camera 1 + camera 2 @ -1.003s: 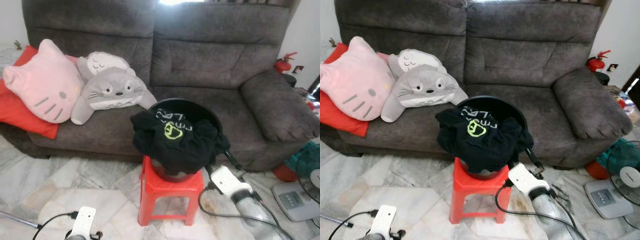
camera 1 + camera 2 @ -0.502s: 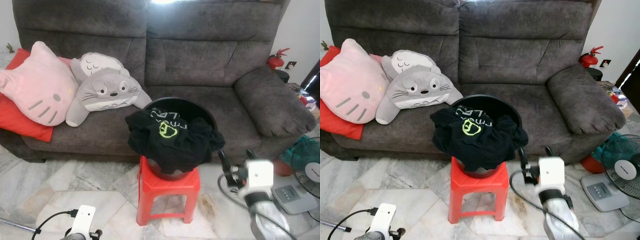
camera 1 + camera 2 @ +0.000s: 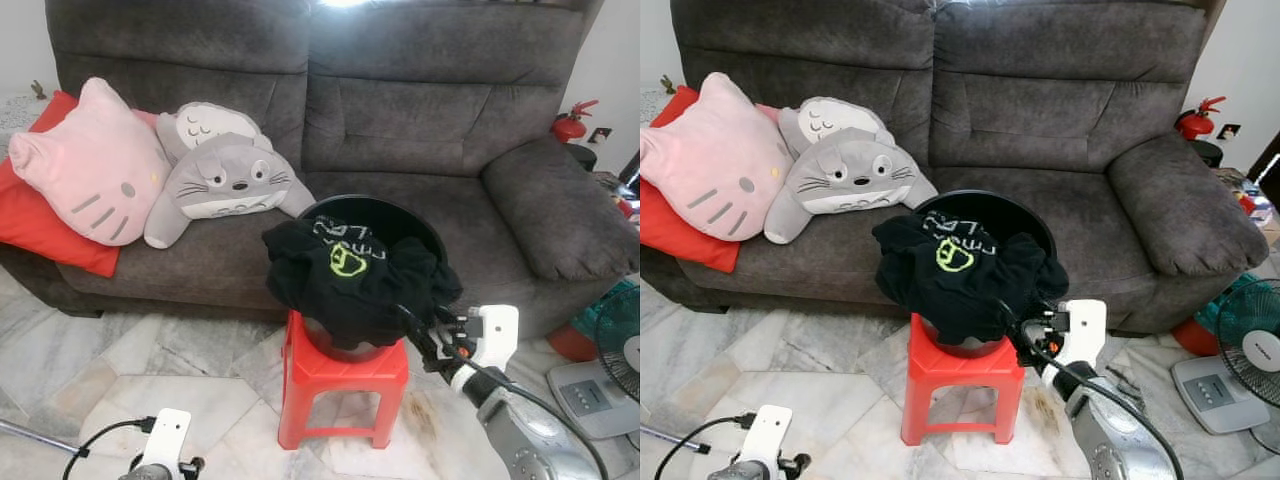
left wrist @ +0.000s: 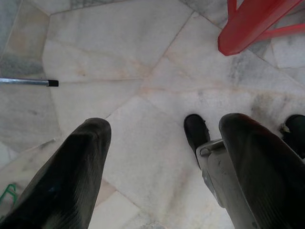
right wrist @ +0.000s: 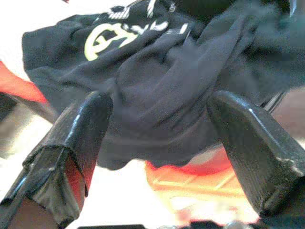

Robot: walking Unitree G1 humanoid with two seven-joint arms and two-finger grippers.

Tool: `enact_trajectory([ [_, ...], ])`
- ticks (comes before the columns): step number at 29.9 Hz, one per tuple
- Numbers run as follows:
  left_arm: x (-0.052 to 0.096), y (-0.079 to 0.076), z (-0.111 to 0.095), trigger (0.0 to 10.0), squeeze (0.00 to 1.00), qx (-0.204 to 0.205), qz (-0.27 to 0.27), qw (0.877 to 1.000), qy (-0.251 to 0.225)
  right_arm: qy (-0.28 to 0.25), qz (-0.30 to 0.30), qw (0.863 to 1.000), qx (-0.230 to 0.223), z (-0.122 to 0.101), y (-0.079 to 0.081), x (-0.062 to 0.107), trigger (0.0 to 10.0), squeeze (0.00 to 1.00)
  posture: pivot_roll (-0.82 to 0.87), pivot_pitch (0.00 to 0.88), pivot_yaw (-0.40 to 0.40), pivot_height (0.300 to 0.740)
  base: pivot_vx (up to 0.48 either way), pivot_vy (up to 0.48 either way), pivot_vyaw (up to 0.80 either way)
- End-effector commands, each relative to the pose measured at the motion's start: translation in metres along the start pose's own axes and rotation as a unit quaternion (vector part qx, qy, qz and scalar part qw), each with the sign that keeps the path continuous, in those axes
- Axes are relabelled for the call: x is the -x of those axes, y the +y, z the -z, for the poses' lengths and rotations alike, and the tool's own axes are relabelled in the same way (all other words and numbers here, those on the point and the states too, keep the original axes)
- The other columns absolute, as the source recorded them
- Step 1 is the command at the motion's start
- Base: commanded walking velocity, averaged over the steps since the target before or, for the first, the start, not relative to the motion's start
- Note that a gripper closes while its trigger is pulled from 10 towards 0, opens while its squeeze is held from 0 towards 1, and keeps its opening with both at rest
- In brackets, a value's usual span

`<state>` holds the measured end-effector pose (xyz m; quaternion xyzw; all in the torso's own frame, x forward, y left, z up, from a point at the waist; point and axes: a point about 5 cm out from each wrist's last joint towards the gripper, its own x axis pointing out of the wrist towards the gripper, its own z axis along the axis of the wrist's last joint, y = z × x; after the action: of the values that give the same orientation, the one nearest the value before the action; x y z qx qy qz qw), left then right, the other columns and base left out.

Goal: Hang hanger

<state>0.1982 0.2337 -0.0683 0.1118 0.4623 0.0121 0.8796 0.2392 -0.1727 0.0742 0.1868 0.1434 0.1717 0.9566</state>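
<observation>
A black garment with a yellow-green logo lies heaped over a black round basket that stands on a red plastic stool. My right gripper is open at the garment's lower right edge, fingers pointing toward it. In the right wrist view the two fingers stand wide apart with the dark cloth just ahead of them and nothing between them. My left gripper hangs open low over the marble floor, holding nothing. I see no hanger.
A grey sofa stands behind the stool with a pink cat cushion, a grey plush and a red pillow. A fan and a red fire extinguisher are at the right. A metal rod lies on the floor at the left.
The right arm, which had swung out to the right of the stool, has turned back left so its fingers now reach the garment's edge. The camera shifted slightly.
</observation>
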Motion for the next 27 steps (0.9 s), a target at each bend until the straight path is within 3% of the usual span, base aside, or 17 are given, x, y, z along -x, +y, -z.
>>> enact_trajectory([
  [1, 0.0, -0.001, 0.004, 10.0, 0.0, -0.005, 0.0, 1.0, 0.01, -0.004, -0.006, 0.999, -0.036, -0.001, -0.001, 0.004, 10.0, 0.0, -0.18, 0.01, -0.043, 0.74, 0.0, 0.0, 0.0],
  [6, 0.0, -0.001, 0.004, 10.0, 0.0, -0.006, 0.001, 1.0, 0.011, -0.013, -0.01, 0.995, -0.098, 0.001, -0.004, 0.003, 10.0, 0.0, -0.18, 0.01, -0.043, 0.74, 0.0, 0.0, 0.0],
  [11, 0.0, -0.002, 0.004, 10.0, 0.0, -0.006, 0.002, 1.0, 0.01, -0.004, 0.002, 0.996, -0.085, 0.003, -0.011, 0.0, 10.0, 0.0, -0.18, 0.003, -0.043, 0.74, 0.0, 0.0, 0.0],
  [16, 0.0, -0.002, 0.005, 10.0, 0.0, -0.008, 0.003, 1.0, 0.01, -0.026, 0.076, 0.993, -0.09, -0.004, -0.03, -0.007, 10.0, 0.0, -0.18, 0.0, -0.042, 0.74, 0.0, 0.0, 0.0],
  [27, 0.0, -0.003, 0.005, 10.0, 0.0, -0.009, 0.004, 1.0, 0.011, -0.03, 0.067, 0.994, -0.083, -0.007, -0.028, -0.019, 10.0, 0.0, -0.17, 0.0, -0.047, 0.74, 0.0, 0.0, 0.0],
])
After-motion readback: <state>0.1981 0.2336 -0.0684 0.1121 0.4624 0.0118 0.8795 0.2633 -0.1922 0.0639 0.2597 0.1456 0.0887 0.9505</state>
